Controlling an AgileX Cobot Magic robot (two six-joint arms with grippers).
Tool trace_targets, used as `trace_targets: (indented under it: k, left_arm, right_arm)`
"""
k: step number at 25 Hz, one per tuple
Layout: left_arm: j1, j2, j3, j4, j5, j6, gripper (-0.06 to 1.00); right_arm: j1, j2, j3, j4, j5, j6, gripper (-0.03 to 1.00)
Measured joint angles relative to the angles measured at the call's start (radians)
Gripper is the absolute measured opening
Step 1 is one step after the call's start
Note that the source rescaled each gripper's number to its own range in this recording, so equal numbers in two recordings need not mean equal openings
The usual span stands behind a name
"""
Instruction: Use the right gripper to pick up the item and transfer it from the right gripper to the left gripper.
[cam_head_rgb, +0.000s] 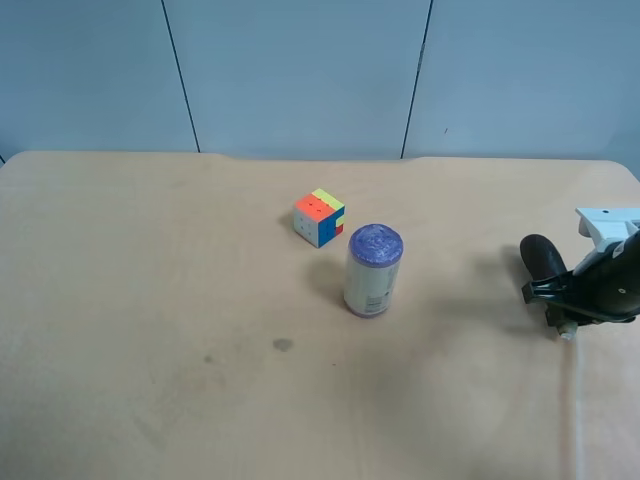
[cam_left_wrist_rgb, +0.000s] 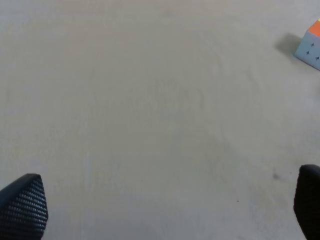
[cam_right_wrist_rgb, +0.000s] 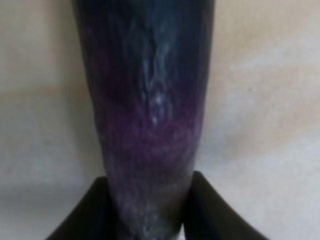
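- Dark purple eggplant (cam_right_wrist_rgb: 150, 115), by the table (cam_head_rgb: 150, 300) edge at the exterior high view's right, is pinched between the right gripper (cam_right_wrist_rgb: 150, 220) fingers
- Left gripper (cam_left_wrist_rgb: 167, 205) fingers are spread wide over the table

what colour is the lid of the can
Purple, a little mottled; the lid shows best in the exterior high view.

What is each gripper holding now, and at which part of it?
The right gripper clamps the eggplant by its two sides, its body sticking out ahead. The left gripper holds nothing.
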Motion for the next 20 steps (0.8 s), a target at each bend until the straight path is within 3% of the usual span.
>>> trace_targets:
  k: [4, 11, 20]
  left_arm:
    - [0.0, 0.0, 0.0, 0.0, 0.0, 0.0, 1.0]
    - [0.0, 0.0, 0.0, 0.0, 0.0, 0.0, 1.0]
    - [0.0, 0.0, 0.0, 0.0, 0.0, 0.0, 1.0]
  right_arm:
    - [0.063, -0.052, 0.0, 0.005, -0.01, -0.048, 0.0]
    - [0.197, -0.149, -0.026, 0.028, -0.032, -0.237, 0.0]
    - [0.377, -0.177, -0.2, 0.032, -0.03, -0.67, 0.0]
